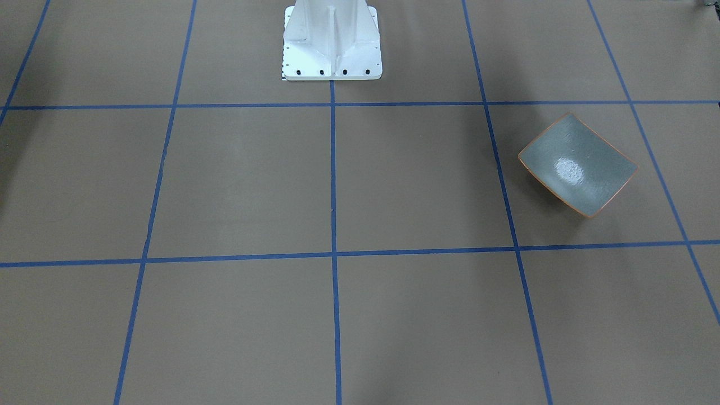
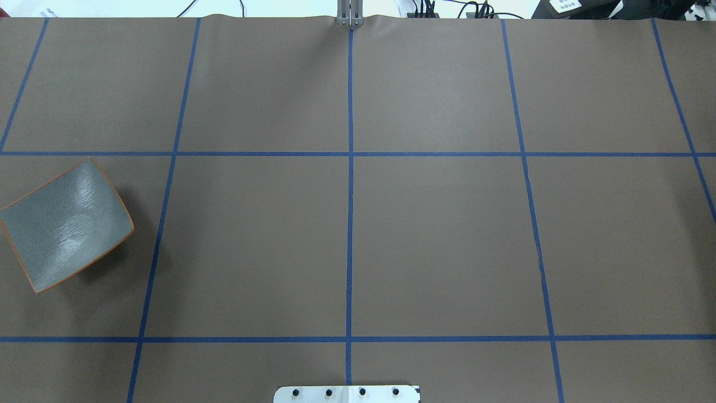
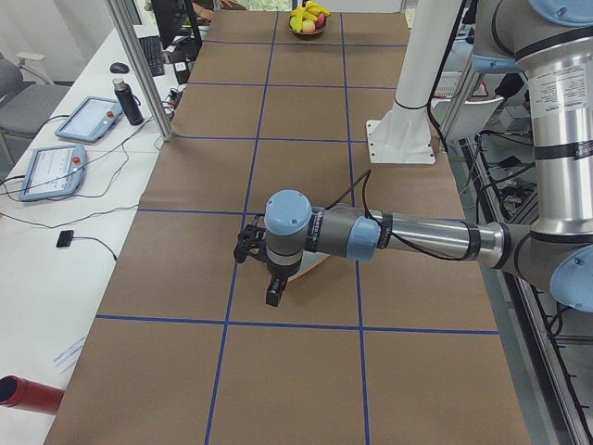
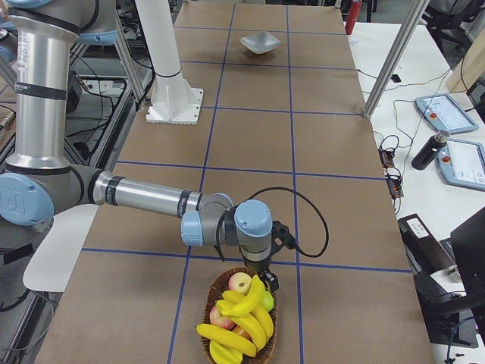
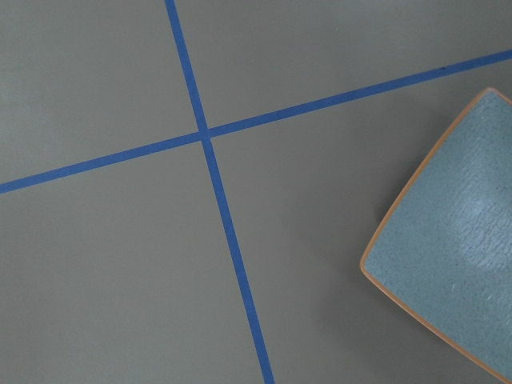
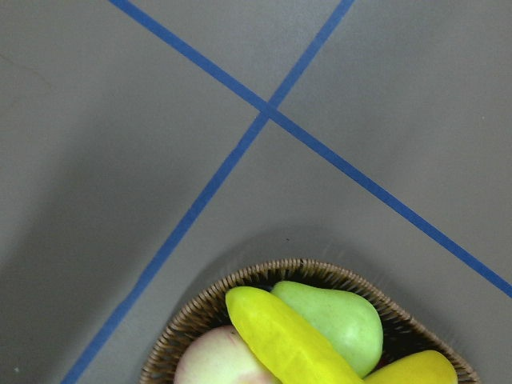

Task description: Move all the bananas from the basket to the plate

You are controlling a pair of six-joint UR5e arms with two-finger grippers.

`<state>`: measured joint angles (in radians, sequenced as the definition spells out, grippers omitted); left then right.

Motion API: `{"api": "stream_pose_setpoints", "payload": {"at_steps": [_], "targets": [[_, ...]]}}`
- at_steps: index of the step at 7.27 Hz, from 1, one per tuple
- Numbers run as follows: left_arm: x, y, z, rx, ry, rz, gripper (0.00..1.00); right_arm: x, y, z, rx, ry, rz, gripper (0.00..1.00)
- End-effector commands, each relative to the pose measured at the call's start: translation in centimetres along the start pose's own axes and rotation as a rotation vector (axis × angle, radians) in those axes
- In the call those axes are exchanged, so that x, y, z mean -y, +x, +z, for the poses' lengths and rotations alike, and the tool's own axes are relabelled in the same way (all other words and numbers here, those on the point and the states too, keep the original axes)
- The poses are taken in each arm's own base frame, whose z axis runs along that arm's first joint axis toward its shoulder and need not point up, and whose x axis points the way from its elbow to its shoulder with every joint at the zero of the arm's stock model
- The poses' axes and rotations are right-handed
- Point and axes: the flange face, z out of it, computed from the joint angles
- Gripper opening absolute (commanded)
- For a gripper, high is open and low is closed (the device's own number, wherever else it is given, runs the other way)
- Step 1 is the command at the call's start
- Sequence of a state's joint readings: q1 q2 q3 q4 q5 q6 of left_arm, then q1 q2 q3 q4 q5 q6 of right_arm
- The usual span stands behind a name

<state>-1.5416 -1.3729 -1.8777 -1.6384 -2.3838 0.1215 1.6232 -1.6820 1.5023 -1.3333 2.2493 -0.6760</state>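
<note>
Bananas [image 4: 246,322] heaped in wicker basket [image 6: 304,266] beside a green pear [image 6: 336,320], grey-green plate [image 1: 577,164] set well apart along the table, right gripper [image 4: 270,282] poised over basket rim, left gripper [image 3: 272,286] over plate, jaws of both wide open.

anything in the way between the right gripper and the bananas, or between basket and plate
Nothing visible blocks either. The right gripper hangs right by the bananas, which lie on top in the basket; the table toward the plate shows only tape lines. Only the left gripper hangs near the plate.
</note>
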Motion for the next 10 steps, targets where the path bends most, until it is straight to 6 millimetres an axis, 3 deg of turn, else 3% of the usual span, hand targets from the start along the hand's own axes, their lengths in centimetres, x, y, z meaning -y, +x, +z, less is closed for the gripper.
{"api": "stream_pose_setpoints", "payload": {"at_steps": [1,4,5,6,7,10], "targets": [[0.0,0.1,-0.1,-0.003,0.002,0.003,1.0,-1.6,3.8,3.1,0.08,-0.001,-0.024,1.0],[0.1,0.2,-0.1,-0.016,0.004,0.003,1.0,-4.6,3.1,5.1,0.12,-0.023,0.015,0.98],[0.1,0.2,-0.1,-0.014,0.008,0.008,1.0,-5.6,2.8,5.6,0.127,-0.028,0.023,0.85],[0.1,0.2,0.0,-0.014,0.009,0.009,1.0,-5.2,2.7,5.2,0.126,-0.021,0.019,0.33],[0.1,0.2,0.0,-0.016,0.008,0.008,1.0,-4.3,2.6,4.5,0.115,-0.006,0.001,0.0],[0.1,0.2,0.0,-0.018,0.008,0.008,1.0,-2.4,2.7,2.9,0.102,0.018,-0.018,0.0]]}}
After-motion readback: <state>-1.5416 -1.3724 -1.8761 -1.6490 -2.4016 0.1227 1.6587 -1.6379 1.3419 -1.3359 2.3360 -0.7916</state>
